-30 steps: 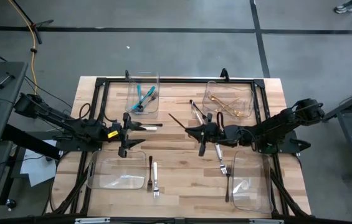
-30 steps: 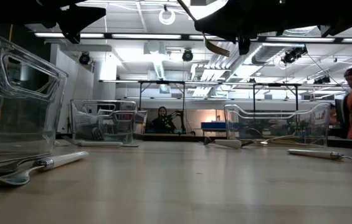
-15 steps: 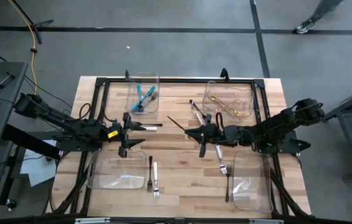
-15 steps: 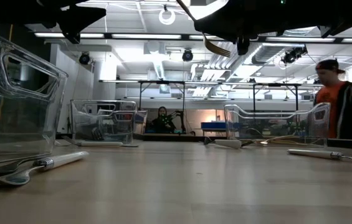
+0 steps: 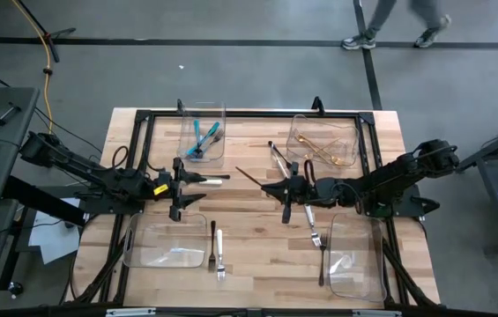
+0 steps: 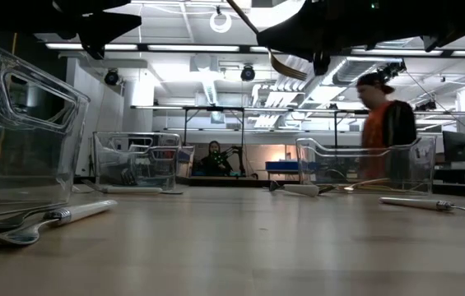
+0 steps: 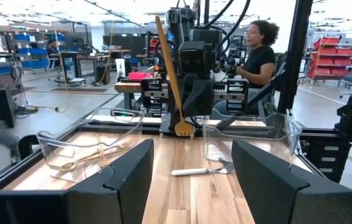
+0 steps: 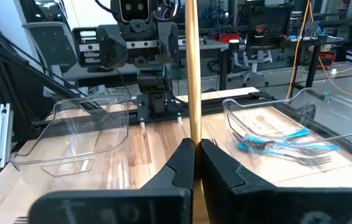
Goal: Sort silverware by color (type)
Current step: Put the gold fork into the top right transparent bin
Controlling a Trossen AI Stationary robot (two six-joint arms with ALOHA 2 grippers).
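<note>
My right gripper (image 5: pixel 272 187) is over the table's middle, shut on a gold fork (image 7: pixel 174 81) that it holds in the air. My left gripper (image 5: pixel 184 186) hovers open left of centre, facing it, with its fingers (image 7: pixel 126 180) apart and touching nothing. Teal utensils (image 5: pixel 203 137) lie in the far left bin. Gold utensils (image 5: pixel 328 151) lie in the far right bin. On the table lie a white-handled piece (image 5: pixel 211 180), dark pieces (image 5: pixel 278 157), a dark fork (image 5: pixel 211 239) beside a white-handled fork (image 5: pixel 220 255), a white-handled fork (image 5: pixel 312 226), and a dark piece (image 5: pixel 322 262). My right gripper pinches the gold fork's handle low down, near the tines (image 8: pixel 191 134), between its two fingers (image 8: pixel 179 163). The fingers come level from the table's right and lie across the handle. The fork is lifted clear, tines (image 7: pixel 184 129) down, with the handle's free end (image 5: pixel 239 169) leaning toward the far left.
Two clear bins lie near the front edge, one left (image 5: pixel 165 245) and one right (image 5: pixel 354 260). A black frame (image 5: pixel 249 114) runs around the table. A person (image 6: pixel 384 123) walks past beyond the far edge, and another (image 7: pixel 256 59) sits behind the right arm.
Both arms have kept still, and the gold fork stays lifted in my right gripper. A person has walked across the room behind the table's far edge.
</note>
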